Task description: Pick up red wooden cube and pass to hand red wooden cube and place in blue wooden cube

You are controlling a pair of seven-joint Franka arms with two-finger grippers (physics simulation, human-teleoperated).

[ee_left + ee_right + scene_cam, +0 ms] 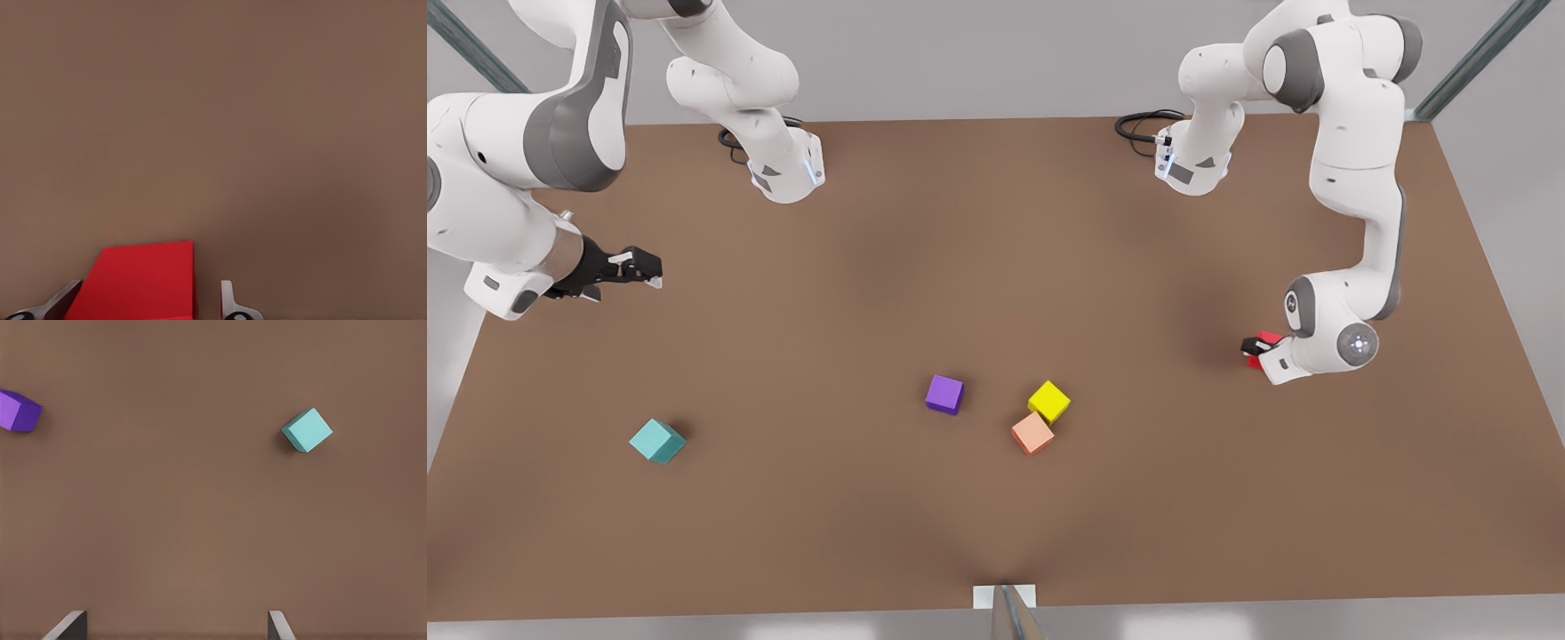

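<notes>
The red wooden cube sits between my left gripper's fingers. One finger touches its side, and a narrow gap shows at the other. In the front view this left gripper is low over the table at the right, around the red wooden cube. The blue wooden cube, teal in colour, rests on the table at the front view's lower left, also in the right wrist view. My right gripper hovers open and holds nothing at the front view's left, above and behind the teal cube.
A purple cube, a yellow cube and a salmon-orange cube lie near the middle of the brown table. The yellow and salmon cubes touch. Both arm bases stand at the far edge.
</notes>
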